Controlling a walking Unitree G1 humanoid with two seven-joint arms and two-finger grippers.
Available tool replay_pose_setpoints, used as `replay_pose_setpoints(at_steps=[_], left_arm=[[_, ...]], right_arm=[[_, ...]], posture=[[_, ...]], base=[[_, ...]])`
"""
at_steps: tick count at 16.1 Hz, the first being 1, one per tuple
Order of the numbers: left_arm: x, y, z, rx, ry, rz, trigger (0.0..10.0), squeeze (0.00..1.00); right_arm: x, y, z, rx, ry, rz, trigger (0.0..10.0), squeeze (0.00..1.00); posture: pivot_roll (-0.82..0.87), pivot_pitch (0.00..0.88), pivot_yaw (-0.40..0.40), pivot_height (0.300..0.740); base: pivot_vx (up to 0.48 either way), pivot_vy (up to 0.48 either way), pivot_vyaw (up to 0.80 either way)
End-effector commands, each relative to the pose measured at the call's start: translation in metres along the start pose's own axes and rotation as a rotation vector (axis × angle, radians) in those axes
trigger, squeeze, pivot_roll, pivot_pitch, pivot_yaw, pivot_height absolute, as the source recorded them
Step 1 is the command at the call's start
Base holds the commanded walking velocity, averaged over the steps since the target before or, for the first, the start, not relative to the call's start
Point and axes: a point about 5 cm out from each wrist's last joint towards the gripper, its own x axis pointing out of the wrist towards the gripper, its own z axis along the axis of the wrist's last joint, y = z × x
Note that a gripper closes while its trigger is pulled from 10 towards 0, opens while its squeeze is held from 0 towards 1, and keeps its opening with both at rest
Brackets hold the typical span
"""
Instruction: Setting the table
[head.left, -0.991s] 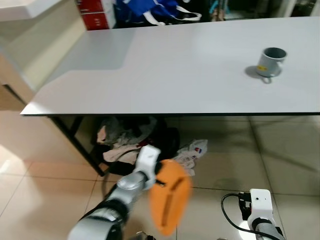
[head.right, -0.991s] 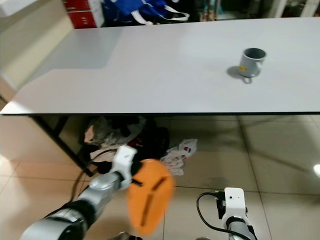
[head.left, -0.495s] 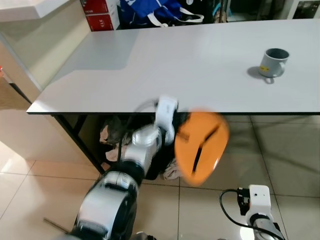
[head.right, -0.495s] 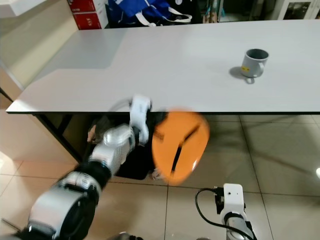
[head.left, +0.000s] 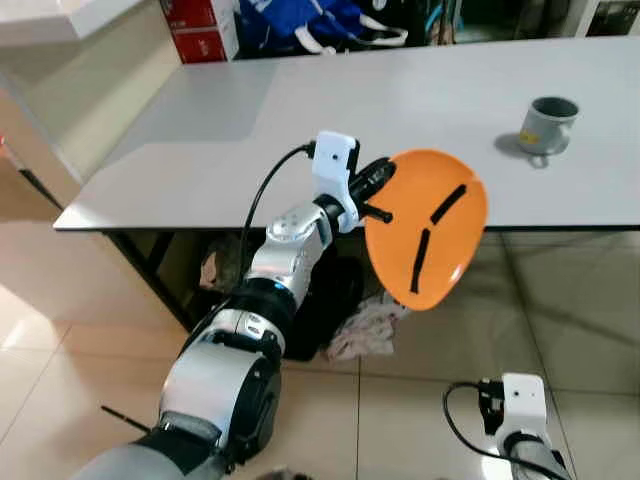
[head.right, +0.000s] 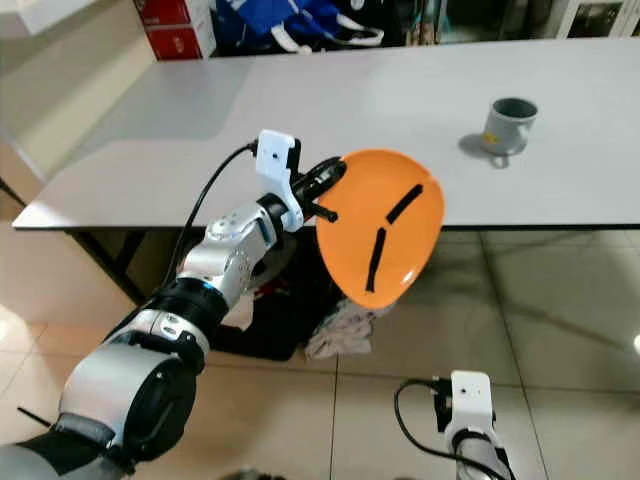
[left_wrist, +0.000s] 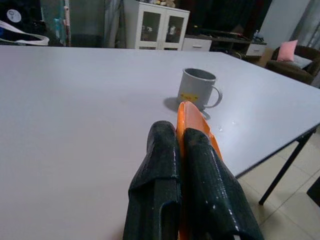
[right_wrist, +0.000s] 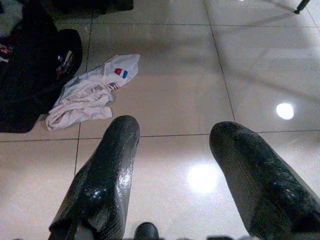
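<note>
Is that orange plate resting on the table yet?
Apart. The left eye view shows the left gripper holding the plate tilted in the air, overhanging the table edge.

Layout: plate held at the table's near edge, mug on the table to the right.

The left gripper (head.left: 372, 185), fingers closed on the rim, holds the plate (head.left: 428, 228) tilted on edge, over the near edge of the table (head.left: 300, 130). The mug (head.left: 546, 123) stands on the table, right of and beyond the plate, apart from it. Under the table, on the floor, lies a cloth (right_wrist: 92, 92). The right gripper (right_wrist: 175, 175) hangs low over the floor, fingers spread.
</note>
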Motion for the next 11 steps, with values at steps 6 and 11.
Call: replay_pose_setpoints(at_steps=[6,11], left_arm=[[0.011,-0.005,0.019,-0.01,-0.054,0.011,0.0,0.0],[0.01,-0.003,0.019,-0.005,-0.054,0.027,0.0,0.0]], right_arm=[[0.003,0.005,0.01,0.008,-0.059,0.006,10.0,0.0],[0.0,0.004,0.008,0.007,-0.066,0.006,10.0,0.0]], posture=[[-0.11,0.0,0.151,0.735],[-0.11,0.0,0.149,0.735]], base=[[0.45,0.0,0.0],[0.456,0.0,0.0]])
